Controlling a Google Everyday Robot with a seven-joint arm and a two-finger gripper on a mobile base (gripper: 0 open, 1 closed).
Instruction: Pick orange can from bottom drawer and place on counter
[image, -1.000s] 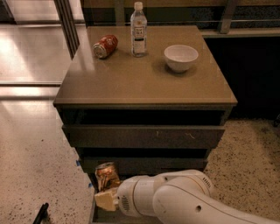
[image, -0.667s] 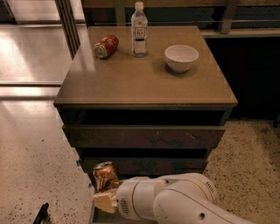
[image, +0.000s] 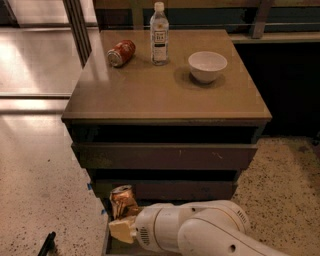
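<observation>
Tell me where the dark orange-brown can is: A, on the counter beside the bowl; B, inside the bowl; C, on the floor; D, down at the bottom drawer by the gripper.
D: the orange can sits low at the open drawer, the gripper right beneath it in the view, well below the counter.

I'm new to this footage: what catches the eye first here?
The big white arm fills the bottom edge, its gripper just below the crumpled orange can at the bottom drawer. On the counter: a water bottle, a white bowl, a red can on its side.
</observation>
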